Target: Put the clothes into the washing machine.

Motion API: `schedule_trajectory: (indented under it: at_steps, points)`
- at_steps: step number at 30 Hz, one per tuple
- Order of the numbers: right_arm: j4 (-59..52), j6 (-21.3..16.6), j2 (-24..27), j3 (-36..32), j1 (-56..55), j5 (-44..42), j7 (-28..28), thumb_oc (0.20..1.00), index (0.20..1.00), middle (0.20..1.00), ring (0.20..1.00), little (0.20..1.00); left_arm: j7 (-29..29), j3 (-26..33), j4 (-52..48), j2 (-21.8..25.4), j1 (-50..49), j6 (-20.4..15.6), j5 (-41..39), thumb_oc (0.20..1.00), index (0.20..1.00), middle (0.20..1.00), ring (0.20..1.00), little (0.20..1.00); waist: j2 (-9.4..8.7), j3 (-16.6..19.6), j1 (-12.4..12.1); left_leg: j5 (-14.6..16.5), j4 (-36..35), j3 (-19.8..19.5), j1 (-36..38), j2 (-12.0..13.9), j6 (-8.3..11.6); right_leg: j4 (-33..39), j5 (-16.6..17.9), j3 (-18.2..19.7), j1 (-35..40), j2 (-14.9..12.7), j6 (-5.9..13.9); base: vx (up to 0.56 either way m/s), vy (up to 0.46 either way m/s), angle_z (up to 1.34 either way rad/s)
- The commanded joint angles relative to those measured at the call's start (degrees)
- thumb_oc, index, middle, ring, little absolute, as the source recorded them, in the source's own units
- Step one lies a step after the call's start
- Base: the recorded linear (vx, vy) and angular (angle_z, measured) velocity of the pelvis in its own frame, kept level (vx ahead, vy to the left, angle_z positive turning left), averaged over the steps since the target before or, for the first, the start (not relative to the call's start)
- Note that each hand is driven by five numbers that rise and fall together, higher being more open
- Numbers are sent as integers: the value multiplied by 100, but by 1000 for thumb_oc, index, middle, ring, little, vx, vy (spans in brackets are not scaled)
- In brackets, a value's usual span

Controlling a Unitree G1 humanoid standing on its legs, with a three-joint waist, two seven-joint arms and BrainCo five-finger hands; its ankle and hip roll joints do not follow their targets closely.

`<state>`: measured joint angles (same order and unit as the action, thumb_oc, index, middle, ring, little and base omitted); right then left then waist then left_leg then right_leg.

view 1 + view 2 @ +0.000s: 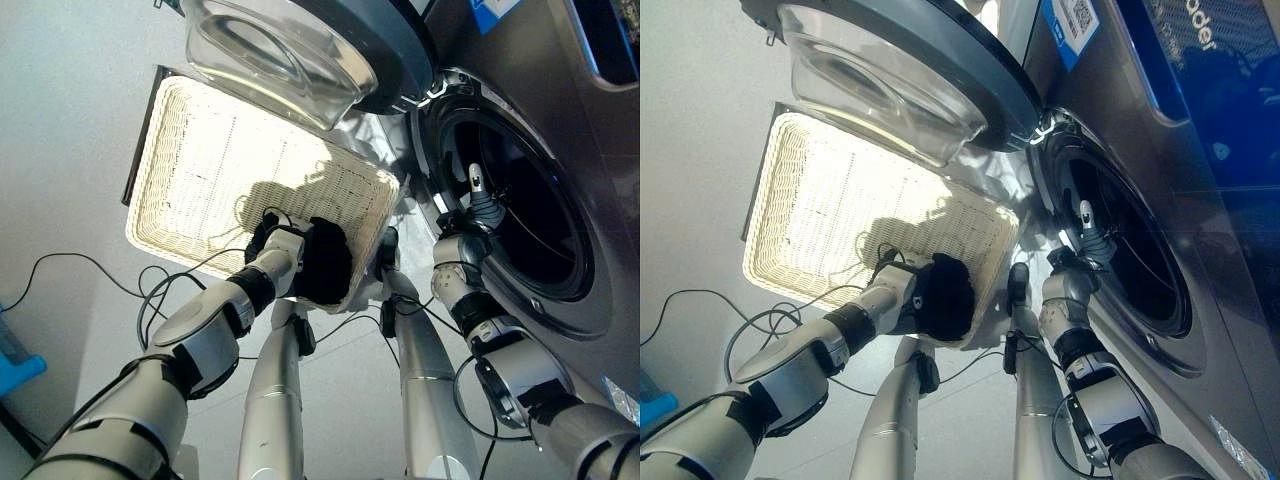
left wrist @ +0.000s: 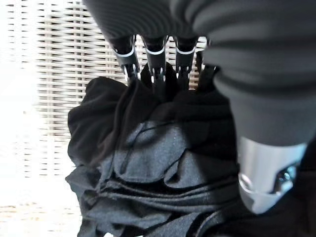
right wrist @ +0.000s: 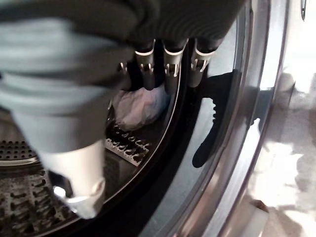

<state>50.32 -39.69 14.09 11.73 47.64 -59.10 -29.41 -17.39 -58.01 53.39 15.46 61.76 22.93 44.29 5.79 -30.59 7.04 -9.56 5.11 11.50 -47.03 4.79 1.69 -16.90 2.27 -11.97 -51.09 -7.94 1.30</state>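
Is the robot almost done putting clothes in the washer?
Partly. One pale cloth already lies in the drum. The left hand is down on black clothes in the wicker basket; they still must go in. The right hand waits at the opening.

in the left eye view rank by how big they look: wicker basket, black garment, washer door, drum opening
1. wicker basket
2. washer door and drum opening: look alike, and the door runs past the edge of the view, so unranked
3. black garment, smallest, under the left hand
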Motion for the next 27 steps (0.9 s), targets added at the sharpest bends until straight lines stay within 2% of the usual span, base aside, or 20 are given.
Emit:
schedule_trajectory:
  at_steps: [1,2,3,7,15,18,20,21,24,27]
  points:
    - [-128,-371,-92,-280,50,-360,110,1000,1000,1000,1000,1000,-142,-97,537,-93,-205,11,-172,363,363,363,363,363,-190,79,-186,48,-100,487,-71,-172,455,31,424,36,-103,184,810,-8,-25,4]
    - [-129,-380,-98,-281,51,-368,106,1000,1000,1000,1000,1000,-125,-94,542,-104,-207,6,-230,363,363,363,363,363,-192,79,-187,49,-93,486,-79,-169,454,22,423,32,-111,181,809,-3,-33,4]
    - [-175,-371,-109,-307,39,-382,59,1000,1000,1000,1000,1000,-208,-95,556,-135,-218,-34,-294,200,200,200,200,200,-203,79,-187,53,-79,483,-93,-159,450,-1,421,19,-127,168,808,0,-30,5]
    - [-146,-352,-99,-345,39,-581,157,1000,1000,1000,1000,1000,-261,-86,560,-119,-225,-140,-408,200,200,200,200,200,-209,79,-193,60,-64,455,-92,-158,455,9,435,4,-118,148,814,0,-18,1]
    - [21,-298,-100,-378,98,-759,193,1000,1000,1000,1000,1000,213,-32,631,-131,-219,-441,-664,200,200,200,200,200,-222,79,-215,84,-27,429,18,-155,447,-17,423,-69,-12,112,804,-2,-9,0]
    - [128,-271,-84,-389,82,-848,286,1000,1000,1000,1000,1000,715,57,572,-126,-222,-546,-980,200,200,200,200,200,-220,79,-229,118,39,426,68,-136,444,-61,389,-101,46,80,787,0,0,0]
    - [135,-251,-61,-368,73,-883,371,1000,1000,1000,1000,1000,1435,220,456,-71,-228,-666,-1730,200,200,200,200,200,-216,79,-251,126,58,417,120,-130,445,-76,371,-122,106,68,774,0,0,0]
    - [127,-246,-61,-364,69,-872,366,1000,1000,1000,1000,1000,1540,265,446,-70,-238,-690,-1837,200,200,200,200,200,-217,79,-253,127,62,416,128,-129,444,-77,369,-121,115,69,770,0,0,0]
    - [-4,-213,-51,-345,5,-499,288,1000,1000,1000,1000,1000,2596,772,288,14,-298,-1056,-2686,200,200,200,200,200,-210,79,-285,140,68,399,212,-128,434,-105,327,-136,190,60,747,0,0,0]
    - [-276,-97,-43,-273,-114,-8,43,1000,1000,1000,1000,1000,3287,1269,130,164,-449,-1500,-3122,200,200,200,200,200,-200,79,-323,134,66,370,278,-152,438,-107,299,-157,269,65,725,-10,9,0]
